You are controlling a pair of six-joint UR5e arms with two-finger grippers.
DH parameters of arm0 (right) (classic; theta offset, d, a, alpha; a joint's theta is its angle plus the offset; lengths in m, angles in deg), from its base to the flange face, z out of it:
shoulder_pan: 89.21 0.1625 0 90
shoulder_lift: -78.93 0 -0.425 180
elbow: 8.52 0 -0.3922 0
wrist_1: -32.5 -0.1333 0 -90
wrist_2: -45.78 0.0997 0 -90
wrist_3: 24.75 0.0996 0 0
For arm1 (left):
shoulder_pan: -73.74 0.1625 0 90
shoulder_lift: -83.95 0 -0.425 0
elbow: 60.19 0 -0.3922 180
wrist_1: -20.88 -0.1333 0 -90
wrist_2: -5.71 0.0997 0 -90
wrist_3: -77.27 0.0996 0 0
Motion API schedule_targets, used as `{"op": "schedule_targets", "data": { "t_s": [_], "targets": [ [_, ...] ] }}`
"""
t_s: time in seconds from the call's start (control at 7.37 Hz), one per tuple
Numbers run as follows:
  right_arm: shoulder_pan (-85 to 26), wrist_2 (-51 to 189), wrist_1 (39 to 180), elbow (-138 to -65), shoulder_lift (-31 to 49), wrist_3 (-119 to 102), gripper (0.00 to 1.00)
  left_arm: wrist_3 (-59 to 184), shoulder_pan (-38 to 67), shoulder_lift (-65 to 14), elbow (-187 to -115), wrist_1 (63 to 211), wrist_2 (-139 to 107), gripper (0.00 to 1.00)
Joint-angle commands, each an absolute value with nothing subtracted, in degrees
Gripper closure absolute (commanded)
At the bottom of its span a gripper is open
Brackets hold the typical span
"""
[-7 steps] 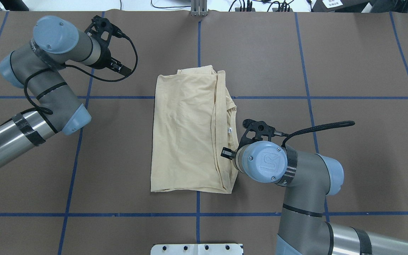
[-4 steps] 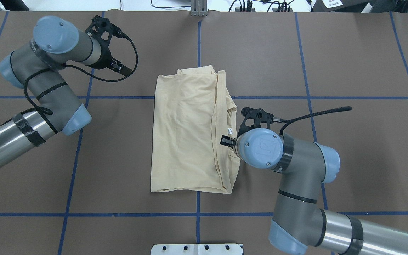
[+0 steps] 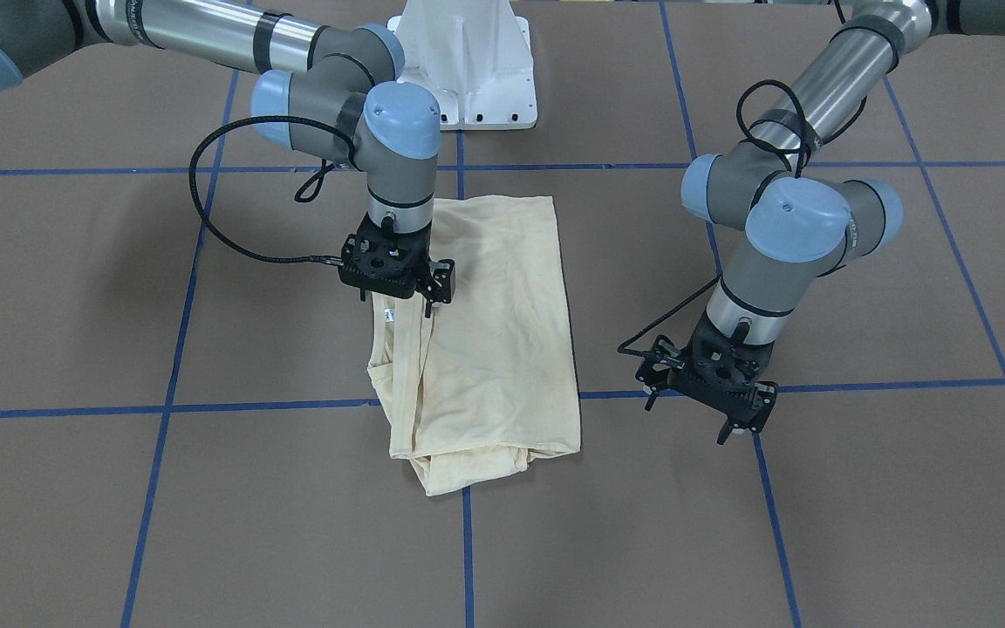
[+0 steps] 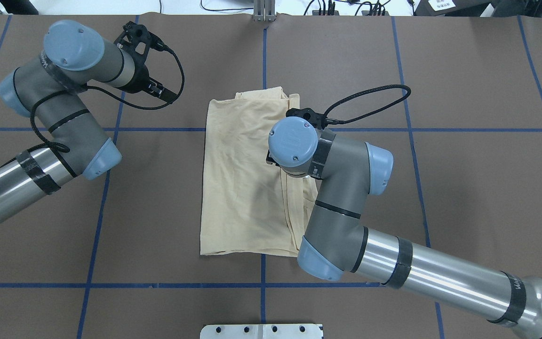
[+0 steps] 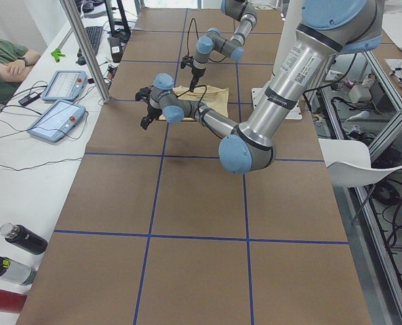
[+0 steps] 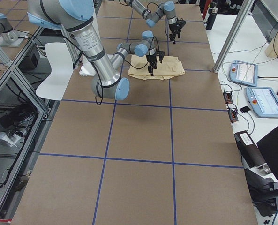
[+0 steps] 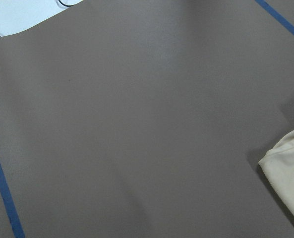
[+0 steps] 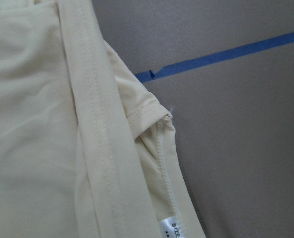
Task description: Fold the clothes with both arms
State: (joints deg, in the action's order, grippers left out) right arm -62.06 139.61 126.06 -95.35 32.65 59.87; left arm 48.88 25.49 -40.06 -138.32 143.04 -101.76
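Note:
The cream-yellow shirt (image 4: 243,179) lies folded into a tall rectangle at the table's middle, plain side up. It also shows in the front view (image 3: 494,331). Its layered edge and white neck label (image 8: 169,228) fill the right wrist view. My right gripper (image 3: 395,296) hangs just above that edge near the label (image 3: 389,316), open and holding nothing; in the overhead view its wrist hides it. My left gripper (image 4: 160,92) is open and empty, off the shirt's far left corner (image 7: 290,168), above bare table.
The white pedestal base (image 3: 463,61) stands at the robot's side of the table. Blue tape lines (image 4: 264,285) cross the brown table cover. Control pendants (image 5: 58,118) and bottles (image 5: 21,237) lie on the side bench, where a person (image 5: 4,57) sits.
My right arm has swung away from the robot and leftward, from beside the shirt's right edge to over it near the collar. The left arm and the shirt have not moved.

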Motion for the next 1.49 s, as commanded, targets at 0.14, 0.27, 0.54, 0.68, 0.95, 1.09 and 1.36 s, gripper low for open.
{"op": "schedule_targets", "data": {
  "t_s": [0.14,0.27,0.54,0.68,0.95,1.09,1.36],
  "targets": [
    [-62.4,140.5,128.7,-87.8,39.5,58.7,0.0,48.9,25.5,-40.0,-138.3,143.0,-101.9,0.0],
    [-63.1,140.5,129.5,-87.6,38.8,57.6,0.0,48.9,25.5,-40.0,-138.3,143.0,-101.9,0.0],
    [-63.2,140.5,133.6,-87.8,38.9,54.6,0.0,49.0,25.5,-40.0,-138.2,143.0,-101.9,0.0],
    [-63.3,140.5,133.7,-87.8,38.7,53.2,0.0,49.0,25.5,-40.0,-138.2,143.0,-101.9,0.0],
    [-63.2,140.5,138.1,-88.4,38.6,48.8,0.0,49.0,25.5,-40.0,-138.3,143.0,-101.9,0.0],
    [-62.8,140.5,140.8,-89.1,38.3,44.7,0.0,48.9,25.5,-40.0,-138.3,143.0,-101.9,0.0],
    [-61.4,140.0,143.6,-98.3,29.3,37.4,0.0,48.9,25.5,-40.1,-138.3,143.0,-101.9,0.0]
  ]
}}
